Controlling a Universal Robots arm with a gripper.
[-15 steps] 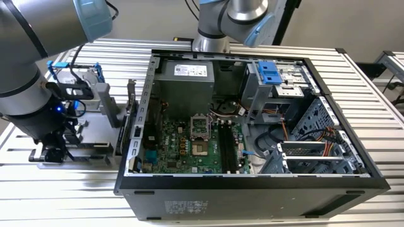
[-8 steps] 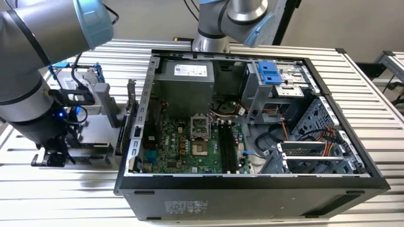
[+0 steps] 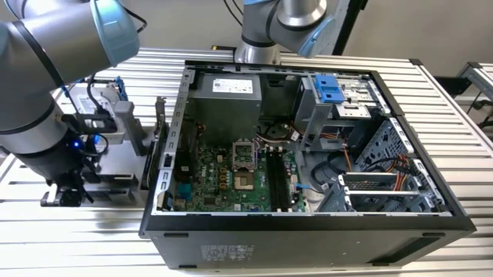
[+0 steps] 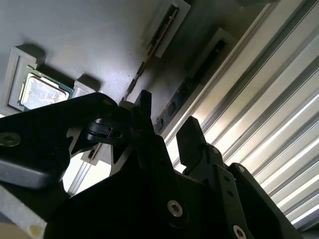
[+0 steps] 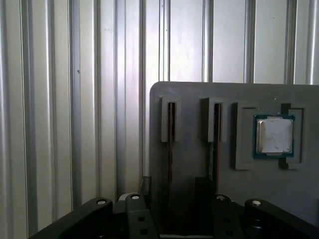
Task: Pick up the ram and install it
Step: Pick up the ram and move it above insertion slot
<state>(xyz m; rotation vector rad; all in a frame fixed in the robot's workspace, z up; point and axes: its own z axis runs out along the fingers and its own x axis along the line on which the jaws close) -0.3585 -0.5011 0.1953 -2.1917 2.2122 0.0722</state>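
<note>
Two ram sticks stand on edge in slots of a grey holder [image 5: 199, 99]. One ram [image 5: 171, 149] [image 4: 172, 107], in the slot farther from the square silver processor chip [image 5: 274, 135] [image 4: 40, 92], lies between my black fingers. The other ram [image 5: 215, 144] [image 4: 149, 55] stands in the slot beside the chip. My gripper [image 5: 176, 204] [image 4: 167, 113] is open, one fingertip [image 4: 144, 99] on each side of the first stick. In the exterior view my gripper [image 3: 68, 193] hangs low over the holder [image 3: 115, 173], on the exterior view's left of the computer case.
The open computer case [image 3: 308, 222] lies on a ribbed metal table [image 3: 77, 242]. Inside are a green motherboard [image 3: 223, 179] with long black memory slots [image 3: 275, 173], a grey power supply [image 3: 227, 109] and a blue-clipped drive bay [image 3: 329, 88]. A second arm [image 3: 285, 17] stands behind the case.
</note>
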